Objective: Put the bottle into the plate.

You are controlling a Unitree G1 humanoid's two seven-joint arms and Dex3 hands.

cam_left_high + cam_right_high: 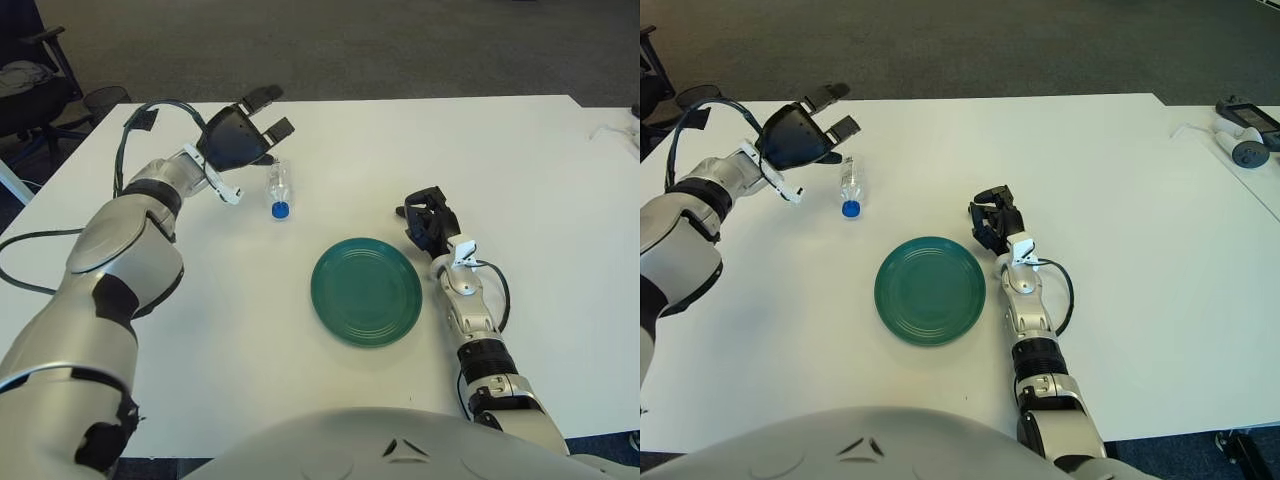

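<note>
A small clear bottle (279, 189) with a blue cap lies on its side on the white table (520, 160), cap toward me. My left hand (262, 133) hovers just left of and behind the bottle's base, fingers spread, holding nothing; whether a fingertip touches the bottle I cannot tell. The round green plate (367, 291) lies to the bottle's front right, with nothing in it. My right hand (428, 218) shows beside the plate's right rim, idle, with its fingers relaxed.
A black cable (150, 115) loops from my left forearm. An office chair (35, 85) stands off the table's far left corner. Small devices with a white cord (1240, 135) lie at the far right edge.
</note>
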